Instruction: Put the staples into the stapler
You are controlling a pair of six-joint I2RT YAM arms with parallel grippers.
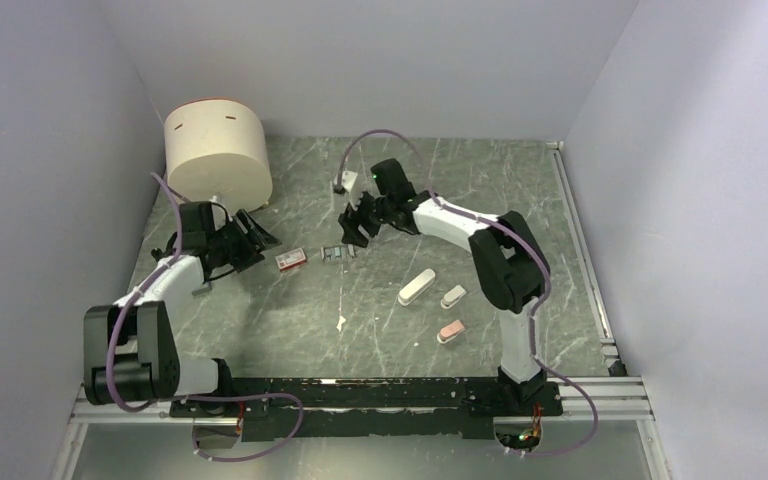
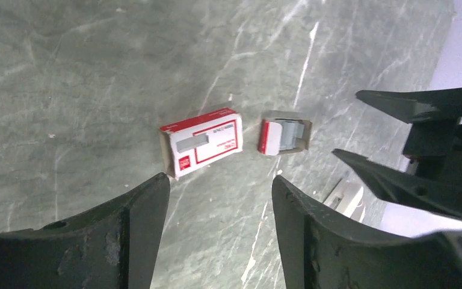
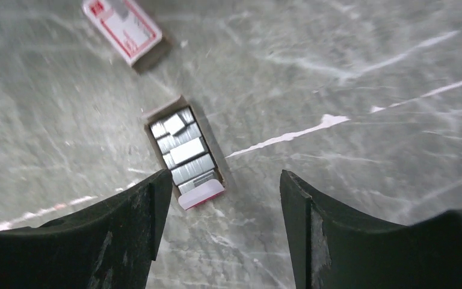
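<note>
The staples lie as grey strips in an open cardboard tray (image 1: 338, 253), which also shows in the left wrist view (image 2: 286, 136) and the right wrist view (image 3: 183, 150). The red-and-white box sleeve (image 1: 291, 260) lies just left of the tray and also shows in both wrist views (image 2: 201, 141) (image 3: 122, 27). The slim white stapler (image 1: 416, 288) lies right of centre, apart from both grippers. My left gripper (image 1: 263, 236) (image 2: 219, 183) is open and empty, just left of the sleeve. My right gripper (image 1: 350, 228) (image 3: 222, 180) is open and empty, just above the tray.
A short white stubby piece (image 1: 454, 296) and a pink stubby piece (image 1: 451, 331) lie near the stapler. A large cream cylinder (image 1: 217, 150) stands at the back left. Grey walls enclose the marbled table (image 1: 520, 200) on three sides.
</note>
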